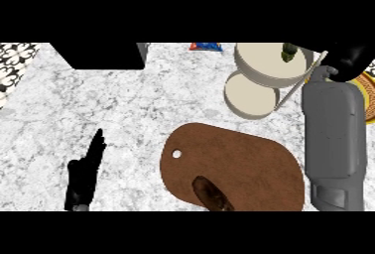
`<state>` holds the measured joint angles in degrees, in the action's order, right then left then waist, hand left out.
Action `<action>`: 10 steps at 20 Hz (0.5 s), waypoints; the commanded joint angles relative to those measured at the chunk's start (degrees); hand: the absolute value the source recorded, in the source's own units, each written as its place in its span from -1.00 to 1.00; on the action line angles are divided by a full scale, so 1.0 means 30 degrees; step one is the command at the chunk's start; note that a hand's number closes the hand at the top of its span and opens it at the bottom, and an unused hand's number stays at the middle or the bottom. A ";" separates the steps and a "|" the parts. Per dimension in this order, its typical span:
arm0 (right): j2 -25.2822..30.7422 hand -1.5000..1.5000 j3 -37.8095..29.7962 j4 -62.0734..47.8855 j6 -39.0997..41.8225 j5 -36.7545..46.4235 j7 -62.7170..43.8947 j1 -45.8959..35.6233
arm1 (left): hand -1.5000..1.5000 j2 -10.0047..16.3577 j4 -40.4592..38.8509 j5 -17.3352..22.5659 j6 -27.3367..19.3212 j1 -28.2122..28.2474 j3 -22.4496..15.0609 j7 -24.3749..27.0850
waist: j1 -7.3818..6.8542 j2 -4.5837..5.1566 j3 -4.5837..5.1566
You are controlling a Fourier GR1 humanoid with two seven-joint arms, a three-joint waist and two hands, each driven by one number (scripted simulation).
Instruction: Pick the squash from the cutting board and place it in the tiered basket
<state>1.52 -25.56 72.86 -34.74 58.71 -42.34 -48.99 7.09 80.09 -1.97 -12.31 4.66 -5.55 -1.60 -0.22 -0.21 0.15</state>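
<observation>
A small green and yellow squash [289,51] lies in the upper cream tier of the tiered basket [260,67] at the back right. The lower tier [249,96] sits just in front of it. My right hand [351,57] shows as a black shape to the right of the basket, apart from the squash, at the end of the grey forearm [333,129]. The brown cutting board [242,158] lies at the front centre with a dark brown oblong thing [212,194] on its near edge. My left hand [84,171] rests open at the lower left, fingers straight.
A black block [102,55] stands at the back left. A blue and red packet [207,46] lies at the back centre. An orange-rimmed plate [366,94] shows behind the right forearm. Patterned tiles [15,64] border the marble counter [110,109] on the left.
</observation>
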 commanded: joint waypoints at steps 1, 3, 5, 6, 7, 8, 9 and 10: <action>0.0567 -1.00 -0.0195 0.1782 -0.1496 0.2309 -0.1806 0.0349 | 0.00 0.0026 0.0253 -0.0022 -0.0034 0.0052 0.0066 -0.0308 | 0.0193 -0.0024 -0.0034; 0.0858 -1.00 -0.0631 0.4194 -0.0380 0.3266 -0.3034 0.1650 | 0.00 0.0435 0.0456 0.0304 0.0363 0.1239 0.0332 0.0284 | 0.0531 -0.0203 -0.0021; 0.0411 -1.00 -0.0829 0.6736 0.0295 0.3342 -0.3893 0.2646 | 0.00 0.0095 -0.0802 0.0410 0.0076 0.0035 0.0778 0.0341 | 0.0791 -0.0172 -0.0016; 0.0508 -1.00 -0.1218 0.7800 0.0621 0.2995 -0.3914 0.3638 | 0.00 -0.0052 0.0327 0.0132 -0.0275 0.0732 0.0466 0.0530 | 0.0669 -0.0188 -0.0036; 0.0553 -1.00 -0.1447 0.9389 0.1391 0.2507 -0.3897 0.4623 | 0.00 0.0734 -0.0050 0.0523 0.0414 0.1485 0.1004 0.1036 | 0.0919 -0.0292 -0.0030; 0.0005 -1.00 -0.1241 1.0991 0.2019 0.2366 -0.4130 0.5532 | 0.00 0.1035 0.0472 0.0837 0.0707 0.0439 0.1155 -0.0596 | 0.1143 -0.0337 -0.0042; -0.0437 -1.00 -0.1046 1.2757 0.2635 0.2596 -0.4608 0.6223 | 0.00 0.0181 0.0707 0.0340 0.0015 0.1311 0.0480 -0.0063 | 0.1080 -0.0366 -0.0035; 0.0967 -1.00 -0.1717 1.3763 0.4275 0.1419 -0.4698 0.6230 | 0.00 -0.0259 0.0005 -0.0126 -0.0395 0.1310 0.0171 0.0474 | 0.1230 -0.0336 -0.0032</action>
<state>2.57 -28.98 100.67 -29.78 65.38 -52.53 -35.88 7.79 80.67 -1.12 -12.09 7.30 -3.97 -1.00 2.41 -0.99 0.05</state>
